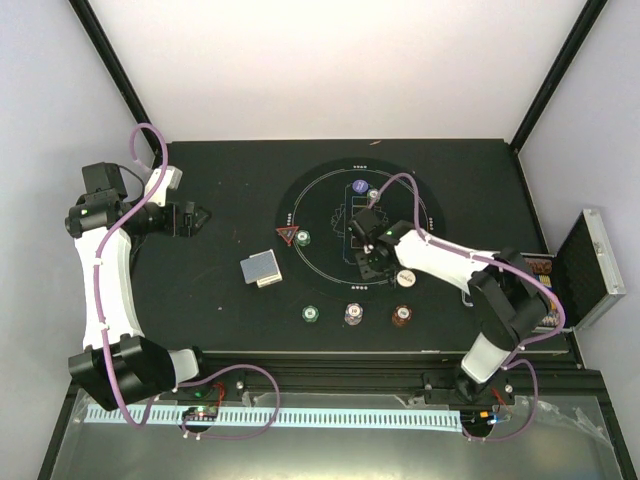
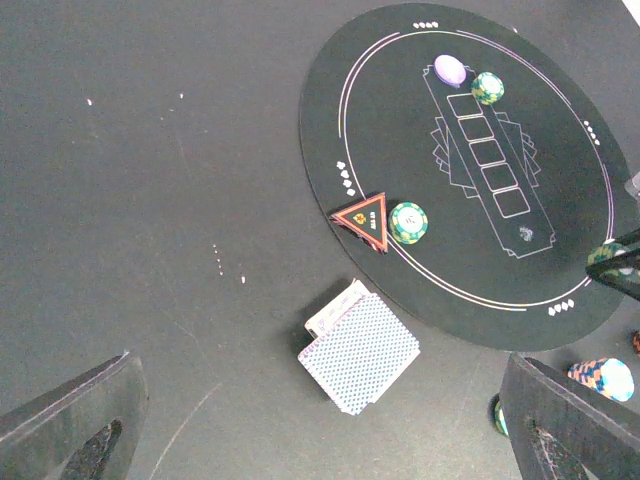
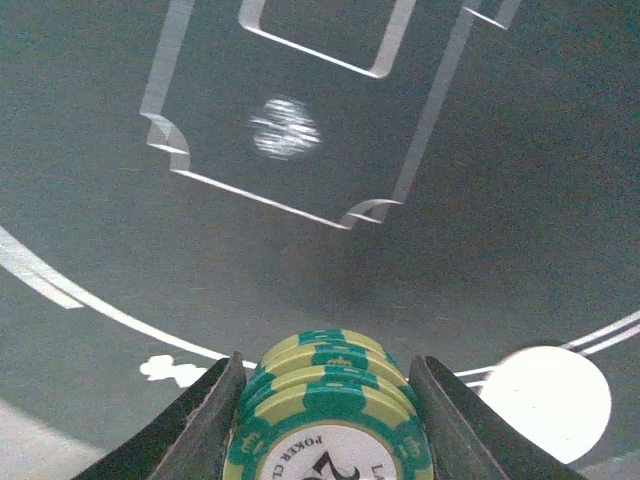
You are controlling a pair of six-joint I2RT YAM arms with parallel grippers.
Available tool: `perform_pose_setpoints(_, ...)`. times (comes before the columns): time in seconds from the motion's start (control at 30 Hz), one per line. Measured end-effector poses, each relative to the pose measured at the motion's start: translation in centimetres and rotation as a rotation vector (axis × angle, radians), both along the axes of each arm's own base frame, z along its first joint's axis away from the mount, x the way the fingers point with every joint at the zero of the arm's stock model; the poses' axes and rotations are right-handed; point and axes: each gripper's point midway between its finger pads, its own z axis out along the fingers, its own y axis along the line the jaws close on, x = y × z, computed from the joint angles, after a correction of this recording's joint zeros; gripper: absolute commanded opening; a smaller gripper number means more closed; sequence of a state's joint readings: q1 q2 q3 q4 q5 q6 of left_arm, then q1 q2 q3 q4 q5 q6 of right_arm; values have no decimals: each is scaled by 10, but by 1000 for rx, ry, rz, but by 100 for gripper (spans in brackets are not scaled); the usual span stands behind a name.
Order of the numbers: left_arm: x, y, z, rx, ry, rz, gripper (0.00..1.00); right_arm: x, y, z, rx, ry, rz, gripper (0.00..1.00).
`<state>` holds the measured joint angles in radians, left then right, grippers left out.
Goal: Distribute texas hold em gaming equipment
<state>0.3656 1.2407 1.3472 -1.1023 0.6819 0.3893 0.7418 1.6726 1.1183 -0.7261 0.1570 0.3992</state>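
Fingers [image 3: 205,420] of the right gripper [image 3: 328,365] pinch a stack of green poker chips [image 3: 330,430] over the round black mat [image 3: 480,230]. The left gripper [image 1: 198,218] hangs spread wide, well left of the card deck [image 1: 262,269] and red triangle marker [image 1: 288,236].

Bare counter [image 2: 150,200] lies open left of the card deck [image 2: 360,352], while on the round mat [image 2: 400,90] the red triangle marker [image 2: 364,217], a green chip [image 2: 408,222] and the right arm [image 1: 430,255] block passage.

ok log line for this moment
left gripper: open, off mat | right gripper: shut on green chips over mat | deck: face down beside mat
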Motion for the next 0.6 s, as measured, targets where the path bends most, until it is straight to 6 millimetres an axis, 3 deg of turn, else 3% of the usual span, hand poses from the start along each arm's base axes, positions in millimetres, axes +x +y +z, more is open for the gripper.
perform_pose_setpoints(0.2, 0, 0, 0, 0, 0, 0, 99, 12, -48, -22, -61, 36, -93, 38)
perform_pose_setpoints(0.37, 0, 0, 0, 0, 0, 0, 99, 22, -58, -28, -63, 33, -116, 37)
perform_pose_setpoints(0.6, 0, 0, 0, 0, -1, 0, 99, 27, -56, -42, -61, 46, -115, 37)
